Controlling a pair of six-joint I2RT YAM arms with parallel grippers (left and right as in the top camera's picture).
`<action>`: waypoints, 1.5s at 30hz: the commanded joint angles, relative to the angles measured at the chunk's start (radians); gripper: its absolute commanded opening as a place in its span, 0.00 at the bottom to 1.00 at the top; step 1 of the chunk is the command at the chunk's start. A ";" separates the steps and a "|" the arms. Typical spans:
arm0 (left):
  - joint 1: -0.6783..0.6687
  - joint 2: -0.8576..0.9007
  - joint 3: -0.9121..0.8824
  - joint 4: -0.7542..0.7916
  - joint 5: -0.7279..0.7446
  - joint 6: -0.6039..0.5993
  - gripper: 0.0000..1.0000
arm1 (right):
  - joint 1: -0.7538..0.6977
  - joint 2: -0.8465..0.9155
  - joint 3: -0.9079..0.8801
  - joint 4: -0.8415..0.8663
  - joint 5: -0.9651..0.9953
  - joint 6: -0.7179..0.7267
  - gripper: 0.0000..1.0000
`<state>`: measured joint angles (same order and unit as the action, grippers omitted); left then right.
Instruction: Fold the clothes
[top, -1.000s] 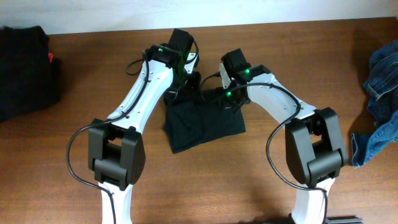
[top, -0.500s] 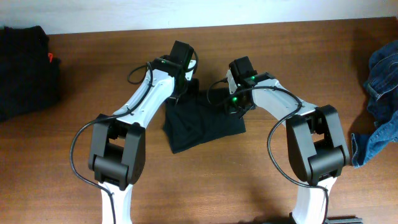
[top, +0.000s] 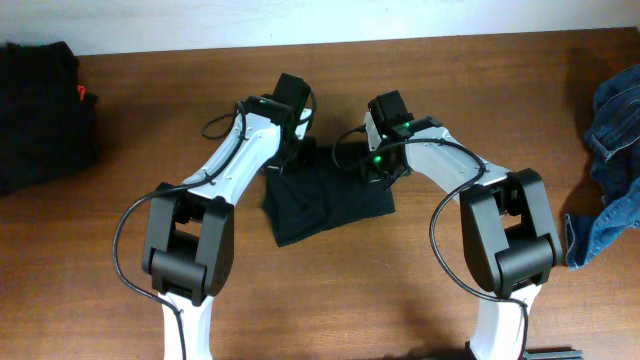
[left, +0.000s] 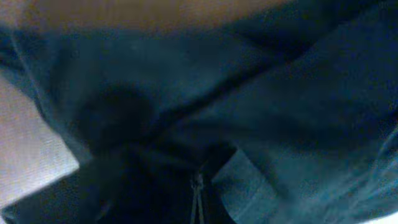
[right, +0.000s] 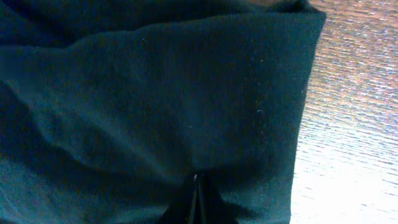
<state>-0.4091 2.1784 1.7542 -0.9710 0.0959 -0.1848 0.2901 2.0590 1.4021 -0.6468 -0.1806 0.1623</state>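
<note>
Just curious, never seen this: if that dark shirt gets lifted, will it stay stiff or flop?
Probably flops: the dark shirt creases around the right pincer pressing on it. Likely light, being thin cloth. Lying flat on the table, it shouldn't roll.

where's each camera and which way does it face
Overhead: fixed above the table, looking straight down; left arm and right arm reach over the black T-shirt.
Left wrist: on the left arm, pressed close to the cloth, blurred; left gripper at bottom.
Right wrist: on the right arm, facing shirt and bare wood; right gripper at bottom.
Shared: all three show the T-shirt.
</note>
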 joint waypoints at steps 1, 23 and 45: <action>0.001 -0.024 -0.005 -0.055 -0.011 -0.012 0.01 | -0.003 0.010 -0.008 0.008 0.009 0.004 0.04; 0.001 -0.117 0.049 -0.327 -0.078 -0.009 0.00 | -0.003 0.010 -0.008 0.016 0.009 0.004 0.04; 0.003 -0.195 -0.164 -0.102 -0.123 -0.057 0.11 | -0.003 0.010 -0.008 0.031 0.009 0.004 0.04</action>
<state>-0.4095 1.9804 1.5997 -1.1126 0.0269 -0.2291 0.2901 2.0590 1.4021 -0.6197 -0.1802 0.1616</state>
